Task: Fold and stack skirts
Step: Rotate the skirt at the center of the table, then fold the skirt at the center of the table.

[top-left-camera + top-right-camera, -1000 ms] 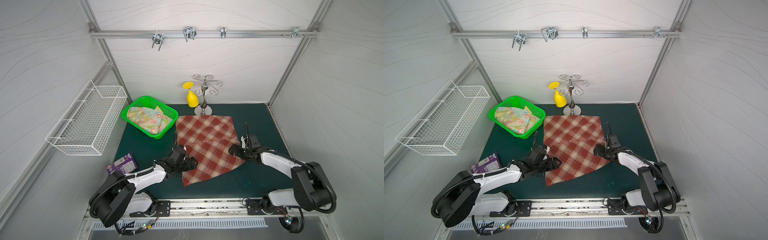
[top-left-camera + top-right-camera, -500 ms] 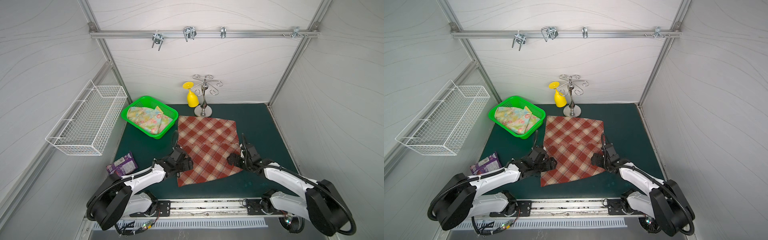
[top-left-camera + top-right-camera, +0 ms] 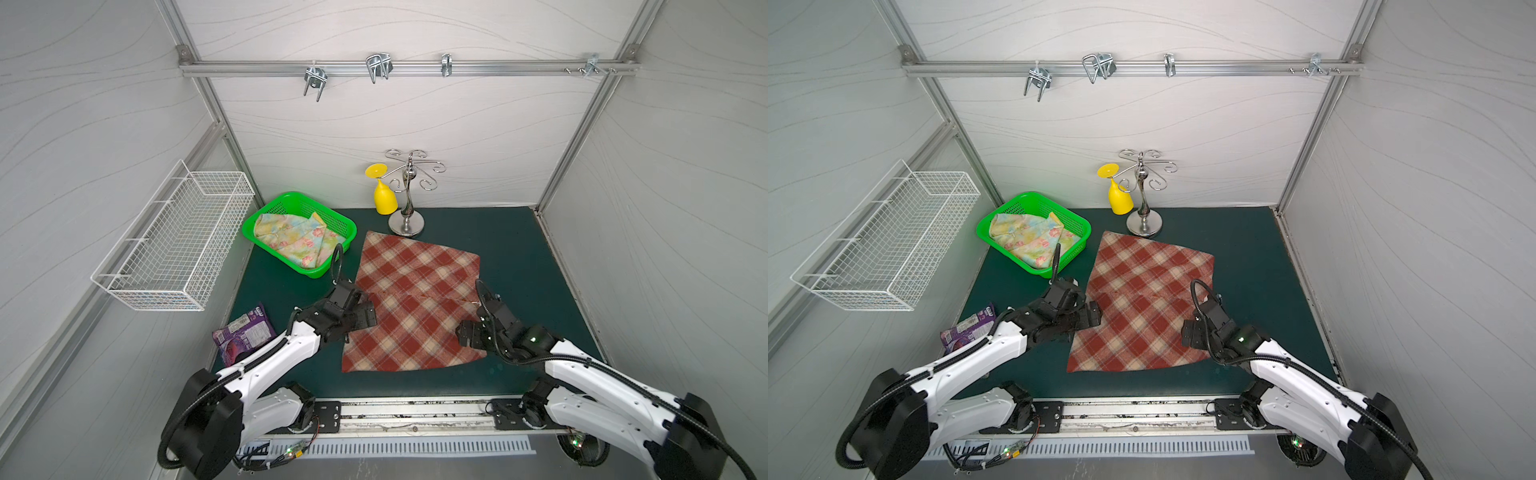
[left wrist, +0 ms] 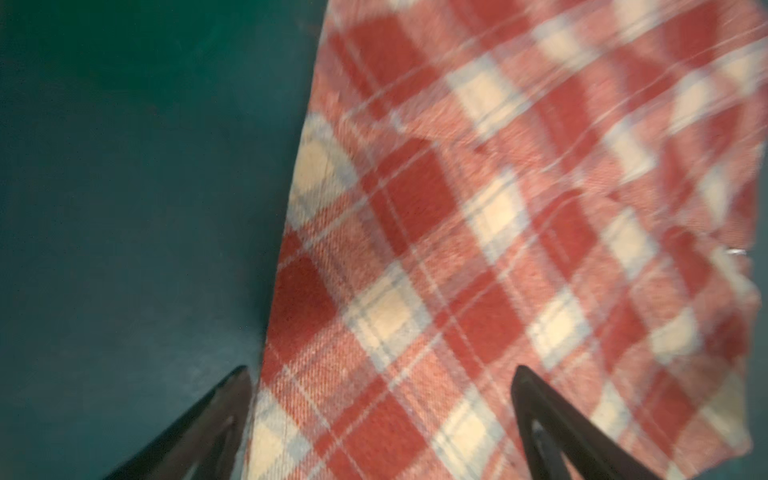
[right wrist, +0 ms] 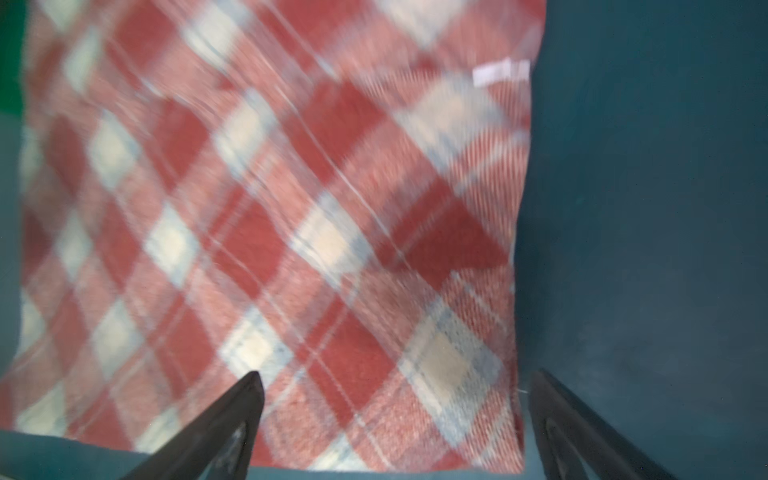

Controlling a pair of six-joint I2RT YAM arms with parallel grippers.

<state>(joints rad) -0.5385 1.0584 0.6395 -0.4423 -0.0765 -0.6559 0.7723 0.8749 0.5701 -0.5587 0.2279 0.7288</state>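
Note:
The red-brown and cream plaid skirt (image 3: 415,307) (image 3: 1142,307) lies spread flat on the green mat, with a crease line across its middle. My left gripper (image 3: 368,315) (image 3: 1094,313) hovers at its left edge, open, with one finger over the mat and one over the cloth (image 4: 415,208). My right gripper (image 3: 465,334) (image 3: 1188,332) is at the near right corner, open, straddling the cloth's edge (image 5: 457,291). In the wrist views both the left gripper (image 4: 382,368) and the right gripper (image 5: 397,372) hold nothing. The floral skirt (image 3: 297,243) (image 3: 1027,241) lies crumpled in the green basket.
The green basket (image 3: 347,226) stands at the back left, close to the plaid skirt. A purple snack wrapper (image 3: 245,332) lies near the left arm. A yellow cup (image 3: 384,199) hangs on a metal stand (image 3: 407,224) at the back. A white wire basket (image 3: 174,245) is on the left wall.
The plaid skirt's near part has come toward the front and now lies squarer and flatter. The right arm has drawn back toward the front. The left jaws have opened wider.

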